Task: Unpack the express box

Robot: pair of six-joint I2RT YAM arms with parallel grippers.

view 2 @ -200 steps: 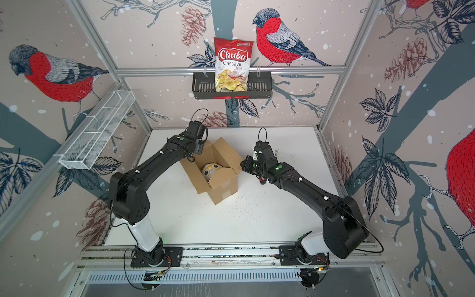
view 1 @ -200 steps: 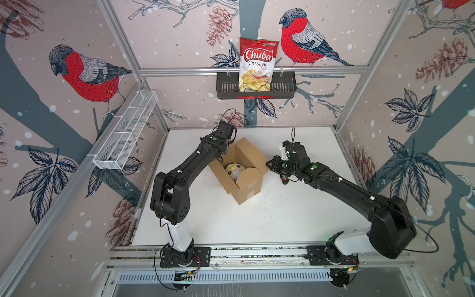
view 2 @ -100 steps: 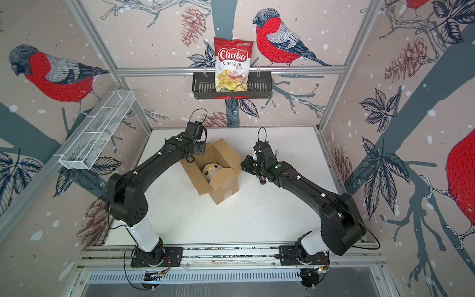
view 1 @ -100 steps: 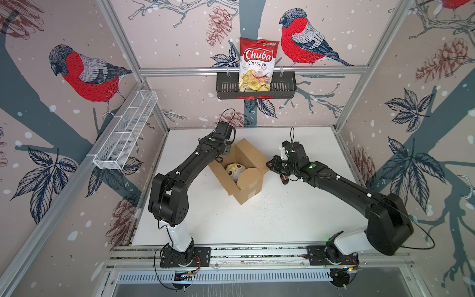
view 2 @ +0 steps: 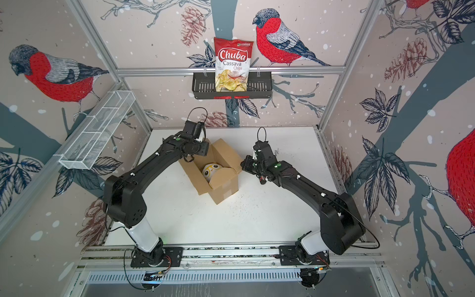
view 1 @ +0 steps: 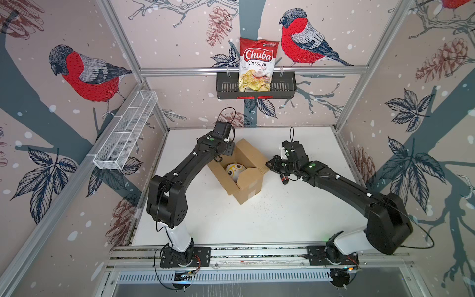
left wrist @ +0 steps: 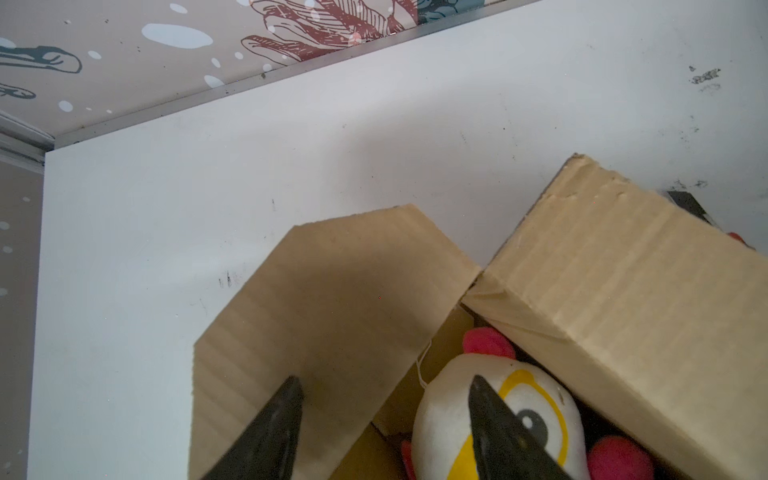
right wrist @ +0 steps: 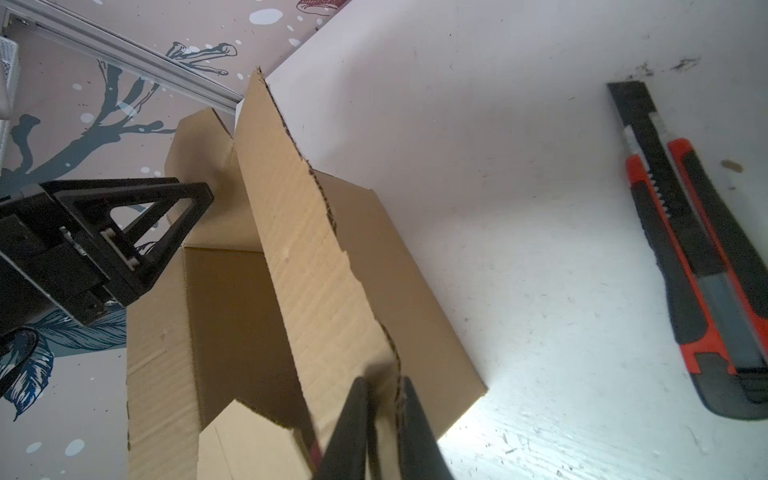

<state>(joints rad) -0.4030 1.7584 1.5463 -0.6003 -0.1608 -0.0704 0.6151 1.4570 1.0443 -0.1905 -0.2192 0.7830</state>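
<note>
Gaping brown corrugated express box (view 1: pixel 248 191), flaps raised, plush toy (view 1: pixel 234 170) inside

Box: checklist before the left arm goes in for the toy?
1. Box flaps open: ok.
2. Toy visible inside: ok.
3. Left end effector open: ok.
4. Right end effector shut on flap: ok.
5. Knife lying apart from the box: ok.
6. Toy's lower part free of snags: cannot tell, hidden.
</note>
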